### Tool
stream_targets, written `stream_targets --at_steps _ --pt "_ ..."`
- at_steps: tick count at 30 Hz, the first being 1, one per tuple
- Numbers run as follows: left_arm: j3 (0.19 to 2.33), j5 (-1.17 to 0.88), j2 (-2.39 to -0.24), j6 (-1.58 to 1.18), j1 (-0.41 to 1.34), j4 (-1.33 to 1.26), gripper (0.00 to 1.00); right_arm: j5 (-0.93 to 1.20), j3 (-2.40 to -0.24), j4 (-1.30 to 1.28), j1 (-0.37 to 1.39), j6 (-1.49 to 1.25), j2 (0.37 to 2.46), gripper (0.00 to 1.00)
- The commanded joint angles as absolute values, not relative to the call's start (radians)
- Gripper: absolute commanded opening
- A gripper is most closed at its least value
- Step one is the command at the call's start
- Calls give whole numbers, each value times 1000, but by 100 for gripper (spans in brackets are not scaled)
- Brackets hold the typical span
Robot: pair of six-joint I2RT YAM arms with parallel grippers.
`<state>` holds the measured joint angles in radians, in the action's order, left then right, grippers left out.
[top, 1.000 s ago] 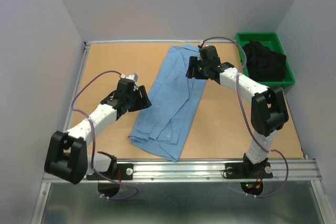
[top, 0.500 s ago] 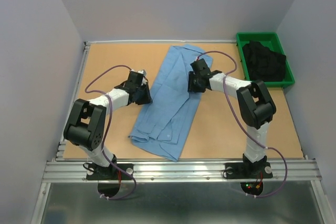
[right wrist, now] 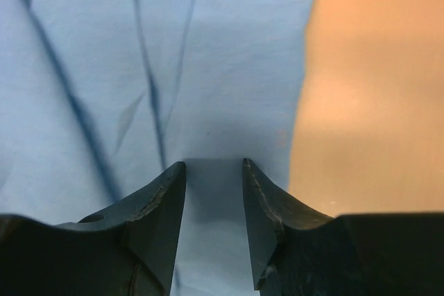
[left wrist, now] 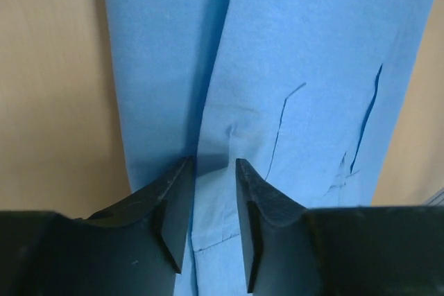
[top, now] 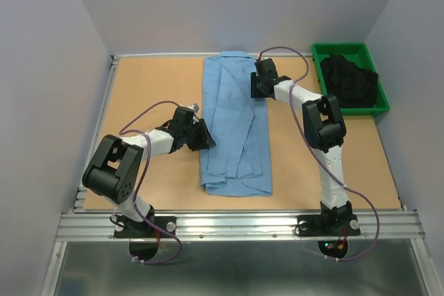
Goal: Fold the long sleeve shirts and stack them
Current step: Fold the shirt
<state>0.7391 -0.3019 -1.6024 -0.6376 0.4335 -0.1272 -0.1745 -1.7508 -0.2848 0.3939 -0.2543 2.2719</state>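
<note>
One light blue long sleeve shirt (top: 234,124) lies lengthwise down the middle of the table as a long narrow strip, its sides folded in. My left gripper (top: 205,139) is low at the shirt's left edge, about halfway down. In the left wrist view its jaws (left wrist: 213,166) stand a narrow gap apart over flat fabric, with a small pucker just beyond the tips. My right gripper (top: 258,88) is low at the shirt's upper right edge. Its jaws (right wrist: 214,166) are also a narrow gap apart over flat blue fabric (right wrist: 173,67), right beside bare table.
A green bin (top: 316,53) at the back right holds dark folded clothing (top: 350,82). The brown tabletop (top: 146,88) is walled on three sides. A metal rail (top: 236,223) runs along the near edge.
The shirt has swung from a diagonal lie to straight down the table. My left gripper moved right and nearer along its left edge; my right gripper moved toward the far end.
</note>
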Motion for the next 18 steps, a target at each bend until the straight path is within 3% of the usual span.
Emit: stream_targets --at_steps 1,4,7,12,18 --pt "715 -279 -1471 -690 440 -114 51 -170 -1827 -307 362 -189 2263 45" --pt "712 -239 -1362 -675 440 -54 67 -115 -1708 -307 360 -254 2127 50" --pt "716 -210 -1271 -620 440 56 75 -80 -1515 -307 360 -322 1993 66" --pt "652 -268 -1186 -586 448 176 75 -8 -1218 -311 360 -429 1676 78" --pt "491 -321 -1124 -675 505 169 65 159 -907 -318 362 -547 1404 80"
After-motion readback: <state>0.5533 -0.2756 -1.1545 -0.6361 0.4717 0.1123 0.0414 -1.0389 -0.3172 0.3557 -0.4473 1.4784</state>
